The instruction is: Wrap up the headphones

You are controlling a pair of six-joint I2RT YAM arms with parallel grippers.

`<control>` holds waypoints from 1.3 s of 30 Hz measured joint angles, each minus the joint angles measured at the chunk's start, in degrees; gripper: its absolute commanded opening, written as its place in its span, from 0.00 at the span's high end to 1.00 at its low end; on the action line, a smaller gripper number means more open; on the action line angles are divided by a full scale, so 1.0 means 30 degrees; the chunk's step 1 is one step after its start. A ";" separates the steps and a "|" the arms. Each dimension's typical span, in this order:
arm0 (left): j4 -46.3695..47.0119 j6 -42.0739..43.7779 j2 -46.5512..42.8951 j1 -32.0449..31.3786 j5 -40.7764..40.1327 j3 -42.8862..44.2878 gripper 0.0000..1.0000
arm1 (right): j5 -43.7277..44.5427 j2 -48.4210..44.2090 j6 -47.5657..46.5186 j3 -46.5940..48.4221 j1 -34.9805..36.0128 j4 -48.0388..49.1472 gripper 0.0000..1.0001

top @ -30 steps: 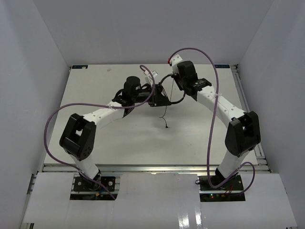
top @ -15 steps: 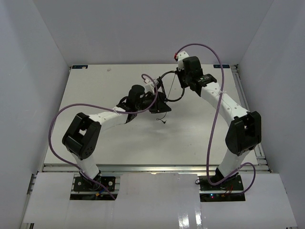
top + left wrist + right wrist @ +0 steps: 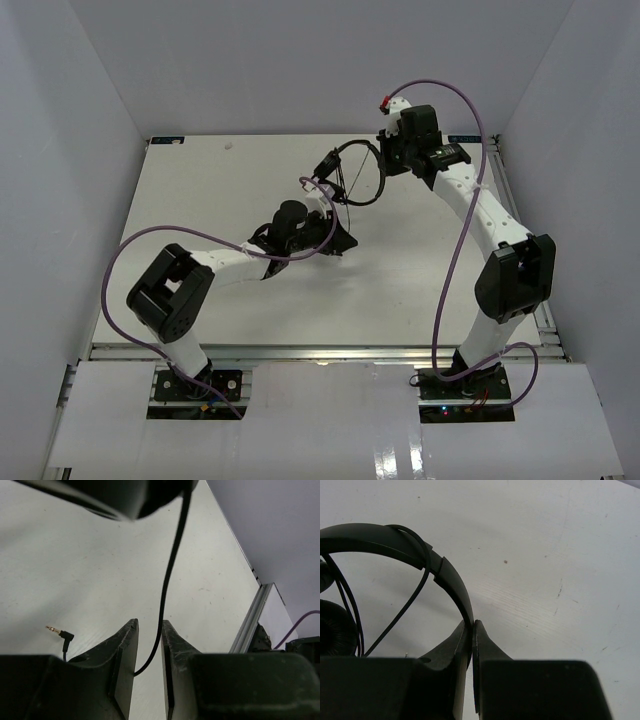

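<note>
The black headphones (image 3: 352, 172) hang in the air over the far middle of the table. My right gripper (image 3: 386, 163) is shut on their thin headband (image 3: 395, 537), which runs down between the jaws (image 3: 471, 623). One padded earcup (image 3: 334, 627) shows at the left of the right wrist view. The thin black cord (image 3: 170, 570) drops from the other earcup (image 3: 115, 495) and passes loosely between the narrowly parted fingers of my left gripper (image 3: 149, 624), touching the left finger. The gold jack plug (image 3: 56, 629) hangs left of those fingers. My left gripper (image 3: 336, 240) is below the headphones.
Purple robot cables (image 3: 455, 230) loop beside both arms. An aluminium rail (image 3: 254, 622) runs along the table's right edge, with grey walls on three sides of the white table (image 3: 200, 180).
My right gripper has held the headphones nearly in place. My left gripper has moved down and nearer along the cord, and the cord end has left the table.
</note>
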 measured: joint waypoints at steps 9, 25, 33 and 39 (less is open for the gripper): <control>0.2495 0.0368 -0.0244 -0.0004 -0.0843 -0.1442 0.65 | -0.1929 0.0000 0.0787 0.0000 -0.0536 -0.0663 0.92; 0.4135 0.1021 -0.0403 -0.0033 -0.0904 -0.2670 0.64 | -0.4497 -0.0019 0.1921 0.0357 -0.1547 -0.0995 0.92; 0.5172 0.1691 -0.0293 0.0060 -0.0526 -0.2697 0.83 | -0.7007 -0.0580 0.2044 0.0357 -0.1948 -0.1050 0.92; 0.5987 0.2679 -0.0288 0.0984 0.0904 -0.2988 0.83 | -0.9103 -0.1466 0.1200 0.0348 -0.2174 -0.1429 0.92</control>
